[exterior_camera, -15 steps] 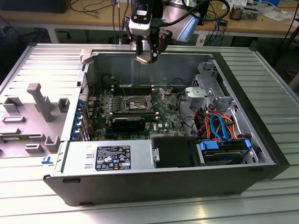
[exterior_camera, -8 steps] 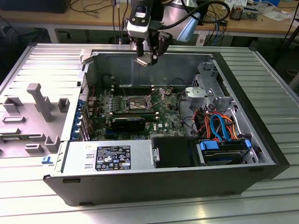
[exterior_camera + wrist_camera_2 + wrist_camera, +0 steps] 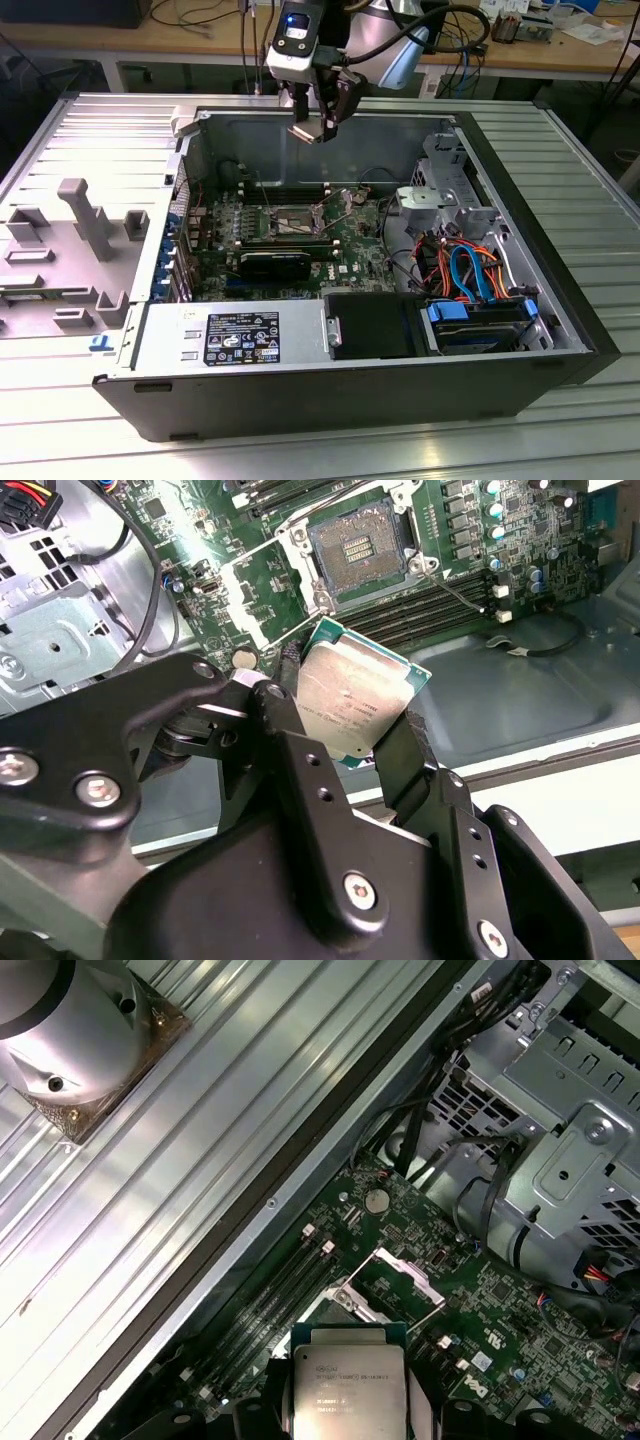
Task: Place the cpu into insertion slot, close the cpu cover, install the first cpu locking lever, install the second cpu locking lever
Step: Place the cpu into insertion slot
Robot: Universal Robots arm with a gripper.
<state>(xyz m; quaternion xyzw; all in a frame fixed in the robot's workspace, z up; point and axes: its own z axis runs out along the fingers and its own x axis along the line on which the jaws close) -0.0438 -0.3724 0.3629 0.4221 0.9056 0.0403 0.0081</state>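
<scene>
My gripper [image 3: 313, 128] hangs over the open computer case near its back wall, shut on the cpu [image 3: 304, 133]. In both wrist views the cpu [image 3: 355, 705] [image 3: 347, 1385] is a silvery square chip on a green edge, pinched between two black fingers [image 3: 290, 745]. The insertion slot [image 3: 355, 545] [image 3: 290, 220] lies uncovered on the motherboard below, with its gold contact field showing. The cpu cover [image 3: 265, 590] [image 3: 395, 1280] is swung open beside the slot. A thin wire locking lever [image 3: 460, 592] sticks out from the socket's other side.
Memory slots [image 3: 440, 605] run beside the socket. A metal drive cage [image 3: 440, 195] with bundled cables [image 3: 470, 270] fills the case at the exterior view's right. A power supply [image 3: 240, 335] sits at the front. A grey fixture tray [image 3: 70, 250] lies left of the case.
</scene>
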